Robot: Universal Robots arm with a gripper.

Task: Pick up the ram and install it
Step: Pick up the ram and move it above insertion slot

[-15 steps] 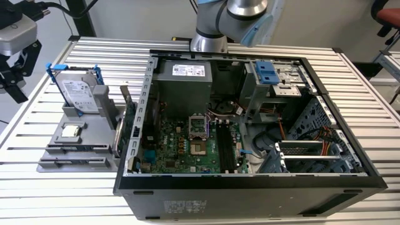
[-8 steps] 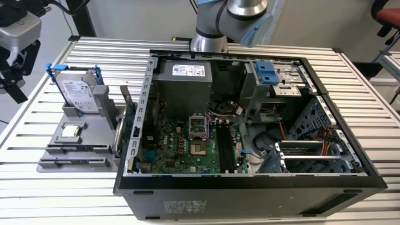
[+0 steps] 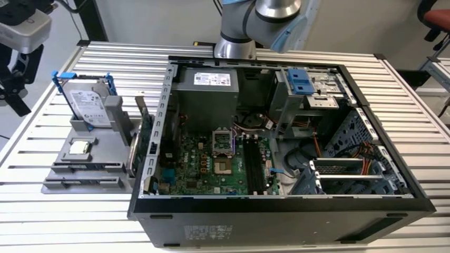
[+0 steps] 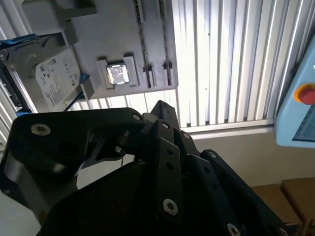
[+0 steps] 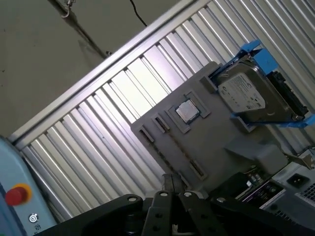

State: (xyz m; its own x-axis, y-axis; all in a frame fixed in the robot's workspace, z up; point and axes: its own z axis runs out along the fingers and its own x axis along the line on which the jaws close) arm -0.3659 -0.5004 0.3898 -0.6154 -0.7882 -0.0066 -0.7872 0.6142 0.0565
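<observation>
My gripper (image 3: pixel 18 100) hangs high at the exterior view's left edge, above and outside the grey parts holder (image 3: pixel 105 145). In both wrist views its black fingers (image 5: pixel 170 179) (image 4: pixel 160 105) meet at the tips, shut with nothing between them, pointing toward the holder (image 5: pixel 206 142) (image 4: pixel 123 29). The ram is hidden or out of view. The holder's long narrow slots (image 3: pixel 84 168) look grey. The open computer case (image 3: pixel 281 203) lies on the slatted table, and its motherboard shows black memory slots (image 3: pixel 253 163).
On the holder a silver hard drive in a blue frame (image 3: pixel 88 105), a square processor chip (image 3: pixel 81 147) and a green expansion card (image 3: pixel 140 139) stand beside the case wall. The arm's base (image 3: pixel 235 47) is behind the case. A light blue panel with a red button (image 4: pixel 302 96) is nearby.
</observation>
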